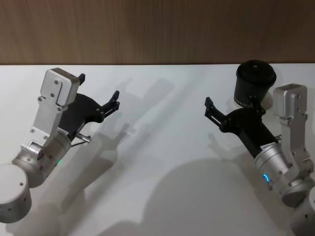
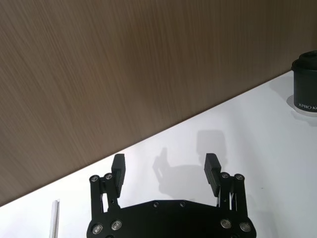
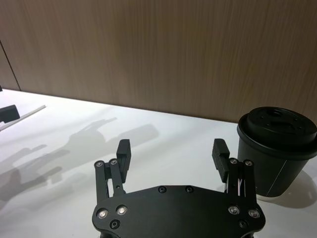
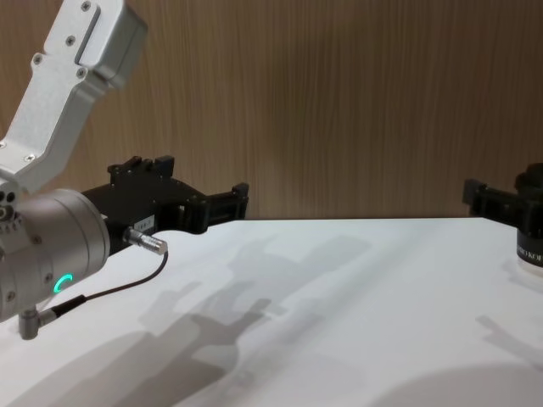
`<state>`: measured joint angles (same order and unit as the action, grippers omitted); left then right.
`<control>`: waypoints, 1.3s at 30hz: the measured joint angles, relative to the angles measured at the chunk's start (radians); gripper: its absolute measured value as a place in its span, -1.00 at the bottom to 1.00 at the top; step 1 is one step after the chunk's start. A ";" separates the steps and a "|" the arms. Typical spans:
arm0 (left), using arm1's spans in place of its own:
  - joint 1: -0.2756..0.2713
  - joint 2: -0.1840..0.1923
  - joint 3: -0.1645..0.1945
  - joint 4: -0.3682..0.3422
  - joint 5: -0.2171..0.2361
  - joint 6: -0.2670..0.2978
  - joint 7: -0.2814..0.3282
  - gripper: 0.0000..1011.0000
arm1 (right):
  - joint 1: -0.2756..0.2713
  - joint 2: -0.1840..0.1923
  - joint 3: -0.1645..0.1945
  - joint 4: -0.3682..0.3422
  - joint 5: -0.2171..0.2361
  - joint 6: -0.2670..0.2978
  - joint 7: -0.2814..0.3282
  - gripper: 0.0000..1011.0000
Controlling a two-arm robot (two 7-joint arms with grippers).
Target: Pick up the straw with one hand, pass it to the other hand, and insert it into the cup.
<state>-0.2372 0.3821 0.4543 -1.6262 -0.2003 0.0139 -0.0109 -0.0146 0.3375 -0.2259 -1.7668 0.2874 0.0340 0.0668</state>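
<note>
You have the left gripper (image 1: 99, 86) hanging over the left part of the white tabletop (image 1: 162, 162). Its silver wrist comes in from the near left and its black fingers point toward the far edge. Its jaws stand wide apart and hold nothing; in the left wrist view you see plain tabletop between them. The straw (image 3: 25, 115) is close to that gripper. In the right wrist view it shows as a thin white rod slanting past one of the left gripper's fingertips, and in the left wrist view a short length of the straw (image 2: 54, 218) shows just outside one finger, not between the two. You cannot tell from these views whether it lies flat on the tabletop or touches that finger. Your right gripper (image 1: 230, 102) is over the right part of the tabletop, reaching from the near right toward the far edge, its jaws likewise spread wide and holding nothing. The cup (image 1: 255, 83) stands upright near the far edge, toward the far right corner. It is near-black with a slightly wider rim, a dark lid (image 3: 276, 120) on top and small white lettering low on its side. One of the right gripper's fingers (image 3: 221, 153) sits just beside the cup's wall with a thin gap showing, so they are apart. Straw and cup are well apart, on opposite sides of the tabletop. A wood-grain wall (image 1: 157, 29) rises behind the far edge.
</note>
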 joint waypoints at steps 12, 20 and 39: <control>0.000 0.000 0.000 0.000 0.000 0.000 0.000 0.98 | 0.000 0.000 0.000 0.000 0.000 0.000 0.000 0.98; 0.000 0.000 0.000 0.000 0.000 0.000 0.000 0.98 | 0.000 0.000 0.000 0.000 0.000 0.000 0.000 0.98; 0.000 0.000 0.000 0.000 0.000 0.000 0.000 0.98 | 0.000 0.000 0.000 0.000 0.000 0.000 0.000 0.98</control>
<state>-0.2372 0.3821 0.4542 -1.6262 -0.2004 0.0139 -0.0109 -0.0146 0.3375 -0.2259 -1.7668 0.2873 0.0340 0.0668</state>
